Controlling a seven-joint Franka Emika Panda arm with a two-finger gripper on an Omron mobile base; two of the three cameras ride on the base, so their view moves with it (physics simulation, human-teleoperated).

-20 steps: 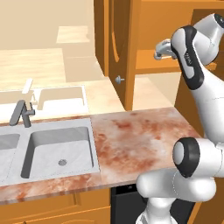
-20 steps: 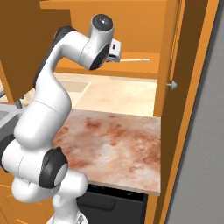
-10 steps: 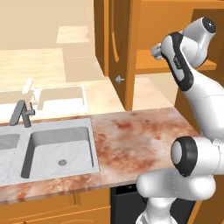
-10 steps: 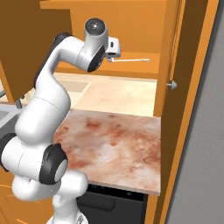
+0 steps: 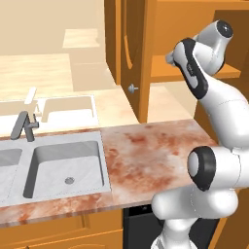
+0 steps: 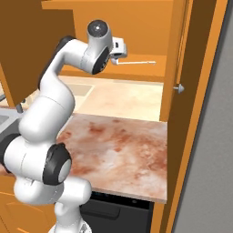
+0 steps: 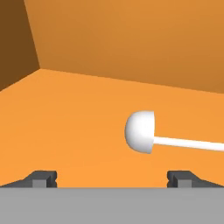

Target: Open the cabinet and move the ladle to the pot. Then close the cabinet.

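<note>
The cabinet (image 5: 127, 44) stands open, its left door (image 6: 32, 50) and right door (image 6: 175, 54) swung out, each with a small silver knob (image 6: 179, 88). On its orange shelf (image 7: 65, 118) lies the ladle (image 7: 141, 131), round bowl toward the middle and thin handle (image 6: 139, 62) running off to the right. My gripper (image 7: 112, 178) is open and reaches into the cabinet just short of the ladle's bowl. Its fingertips (image 7: 41, 178) stand wide apart with nothing between them. In the right base view the hand (image 6: 117, 48) hovers at the ladle's bowl end.
Below the cabinet lies a reddish marble counter (image 5: 151, 151). A steel sink (image 5: 68, 165) with a faucet (image 5: 24, 125) sits to the left. The open doors flank the arm on both sides. A grey wall (image 6: 209, 150) bounds the right.
The arm has shifted a little and the hand has eased further in toward the shelf. The ladle has not moved and the gripper stays open.
</note>
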